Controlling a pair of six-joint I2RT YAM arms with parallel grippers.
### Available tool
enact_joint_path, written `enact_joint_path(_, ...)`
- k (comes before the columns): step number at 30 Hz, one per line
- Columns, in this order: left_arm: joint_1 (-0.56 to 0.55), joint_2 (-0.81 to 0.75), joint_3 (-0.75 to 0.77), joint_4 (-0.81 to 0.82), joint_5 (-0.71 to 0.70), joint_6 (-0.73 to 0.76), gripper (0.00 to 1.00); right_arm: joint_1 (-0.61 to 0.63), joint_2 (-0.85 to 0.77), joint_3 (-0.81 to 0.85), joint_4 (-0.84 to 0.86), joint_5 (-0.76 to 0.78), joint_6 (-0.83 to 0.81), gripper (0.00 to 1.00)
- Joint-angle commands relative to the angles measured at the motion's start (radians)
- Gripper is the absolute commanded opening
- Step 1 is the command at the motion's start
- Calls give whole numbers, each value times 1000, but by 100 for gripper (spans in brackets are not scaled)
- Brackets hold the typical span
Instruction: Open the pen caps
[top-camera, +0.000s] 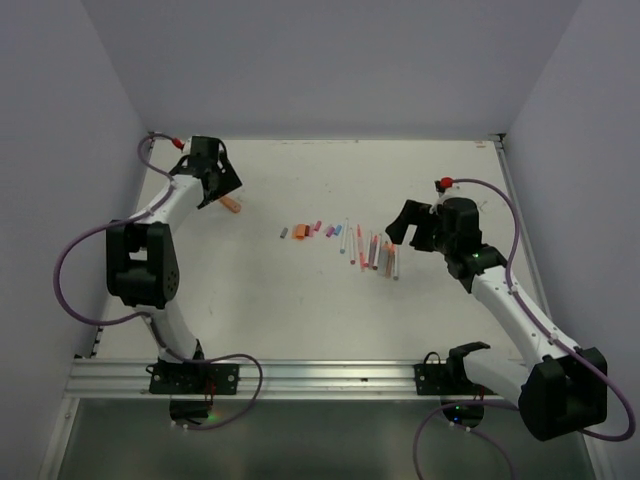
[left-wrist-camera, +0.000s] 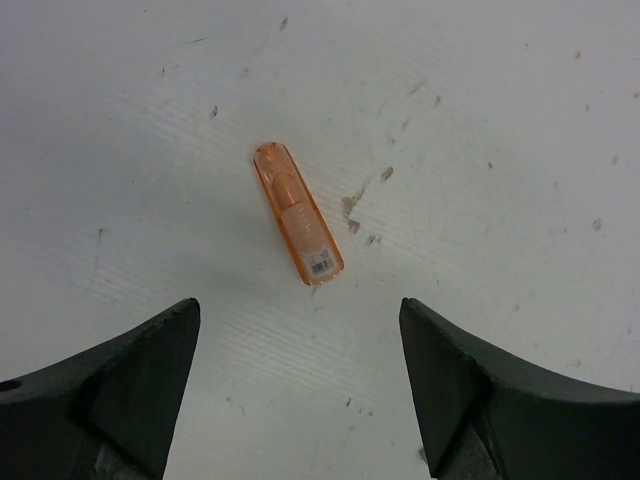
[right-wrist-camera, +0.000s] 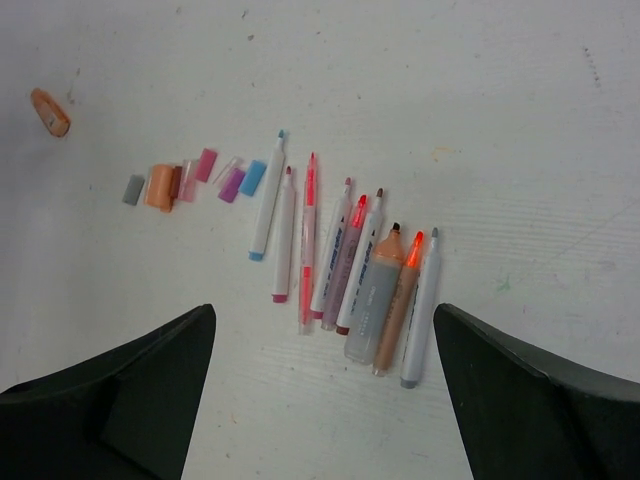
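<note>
A lone orange capped pen with a barcode sticker lies flat on the white table, just ahead of my left gripper (left-wrist-camera: 300, 305), which is open and holds nothing. From above, that orange capped pen sits beside the left gripper (top-camera: 222, 188) at the far left. My right gripper (right-wrist-camera: 325, 310) is open and empty, hovering short of a row of several uncapped pens (right-wrist-camera: 345, 265), tips pointing away. A cluster of loose pen caps (right-wrist-camera: 195, 180), grey, orange, pink, purple and blue, lies left of the row. The overhead view shows the right gripper (top-camera: 405, 238) just right of the pens (top-camera: 370, 250).
The loose caps (top-camera: 305, 232) lie mid-table between the two arms. The white table (top-camera: 300, 310) is walled at the back and both sides. A metal rail (top-camera: 300, 378) carrying both arm bases runs along the near edge. Purple cables loop around each arm.
</note>
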Motion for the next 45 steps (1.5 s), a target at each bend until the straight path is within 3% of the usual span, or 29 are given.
enact_joint_path(1,22,75,77,11,-16,-56,82,-2,-9,13,55,-59,-9,95)
enact_joint_path(9,42,250,217,-15,-22,-56,76,-2,-10,-9,79,-85,-12,96)
enact_joint_path(20,58,371,310,-56,-22,-47,63,-2,-7,-15,79,-100,-15,96)
enact_joint_path(29,58,416,335,-105,-24,-24,40,-3,-1,-32,95,-116,-20,96)
enact_joint_path(36,58,391,315,-130,-31,-12,18,0,-7,-36,104,-146,-32,96)
enact_joint_path(40,56,300,231,-96,-8,-13,13,8,-3,-41,150,-243,-47,96)
enact_joint_path(45,56,158,97,-6,67,-44,8,104,4,-35,200,-240,-44,96)
